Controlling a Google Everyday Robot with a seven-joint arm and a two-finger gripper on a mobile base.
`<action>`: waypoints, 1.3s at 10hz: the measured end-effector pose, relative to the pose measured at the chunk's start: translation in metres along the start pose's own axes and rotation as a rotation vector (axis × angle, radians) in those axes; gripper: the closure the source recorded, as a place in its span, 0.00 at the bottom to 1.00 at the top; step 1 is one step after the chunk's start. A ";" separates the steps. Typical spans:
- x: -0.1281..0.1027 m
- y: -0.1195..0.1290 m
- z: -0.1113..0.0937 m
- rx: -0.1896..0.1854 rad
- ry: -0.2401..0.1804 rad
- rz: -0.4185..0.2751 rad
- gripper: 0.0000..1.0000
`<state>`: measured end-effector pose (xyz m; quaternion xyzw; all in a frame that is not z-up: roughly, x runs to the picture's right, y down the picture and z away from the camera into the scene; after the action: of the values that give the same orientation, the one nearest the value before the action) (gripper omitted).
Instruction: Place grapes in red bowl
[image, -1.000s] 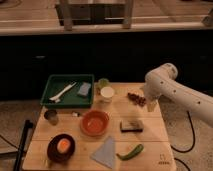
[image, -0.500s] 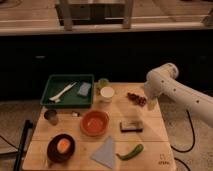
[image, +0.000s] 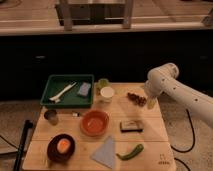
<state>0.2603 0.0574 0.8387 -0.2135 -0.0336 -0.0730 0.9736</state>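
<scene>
At the near edge of the table (image: 150, 155) sit a dark bowl (image: 61, 147) with something orange in it, a grey cloth (image: 105, 152) and a green vegetable (image: 130, 151). Beyond them is the red bowl (image: 95, 122), which looks empty, with a dark block (image: 131, 125) at its 3 o'clock.

Farther back, at about 2 o'clock from the red bowl and well apart from it, the grapes (image: 136, 98) lie flat on the table. The hand (image: 150, 102) is well above the table near their 3 o'clock, not touching them. It is not gripping them, but I cannot tell whether it is open or closed.

Farthest are a white cup (image: 107, 93) and a green tray (image: 68, 90), at 12 and 10 o'clock from the red bowl.

The bunch is likely light, soft and loose. Berries could bruise or drop off, so a gentle hold across the middle, or on the stem if one shows, seems best.

Against the earlier frames, the grapes, the bowl and the arm (image: 172, 87) sit where they were. Any movement is too slight to make out.
</scene>
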 end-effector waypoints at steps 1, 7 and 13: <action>0.001 -0.001 0.002 -0.001 -0.003 0.004 0.20; 0.008 -0.005 0.021 -0.017 -0.020 0.023 0.20; 0.016 -0.005 0.041 -0.042 -0.029 0.040 0.20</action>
<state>0.2736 0.0679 0.8801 -0.2357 -0.0417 -0.0513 0.9696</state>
